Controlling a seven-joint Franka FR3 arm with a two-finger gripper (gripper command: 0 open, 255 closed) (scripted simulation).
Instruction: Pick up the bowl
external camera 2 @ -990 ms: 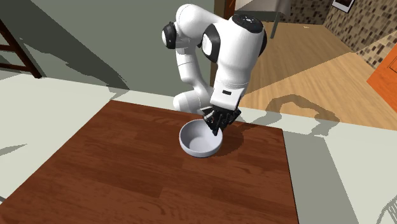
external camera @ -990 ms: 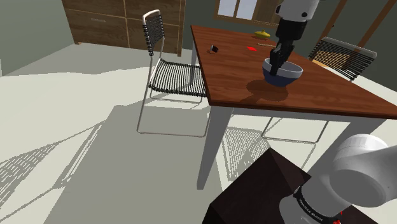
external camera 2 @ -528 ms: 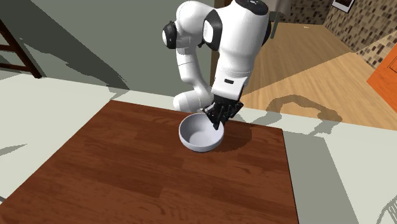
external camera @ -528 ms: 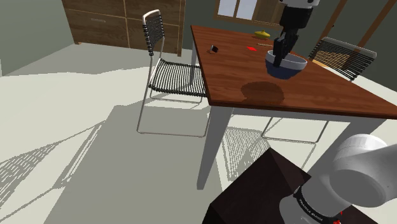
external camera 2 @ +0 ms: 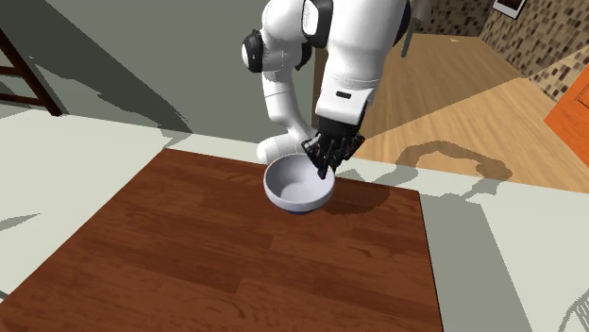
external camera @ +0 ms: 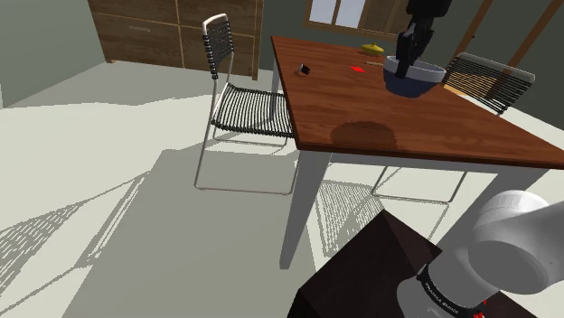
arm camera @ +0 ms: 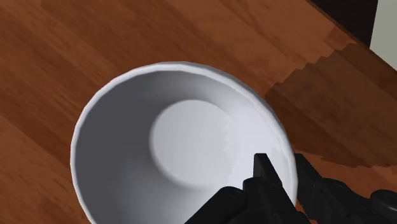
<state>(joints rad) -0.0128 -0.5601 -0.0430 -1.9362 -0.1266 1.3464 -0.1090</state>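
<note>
While clear of the table, bowl rim in pincer.

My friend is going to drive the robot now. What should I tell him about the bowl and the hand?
Gripper: shut on the bowl, fingers clasping its rim, one inside and one outside.
Bowl: in the air above the brown table, with its shadow on the wood below.
Done: grasp and lift.
Left: probably only to keep it steady.
</note>
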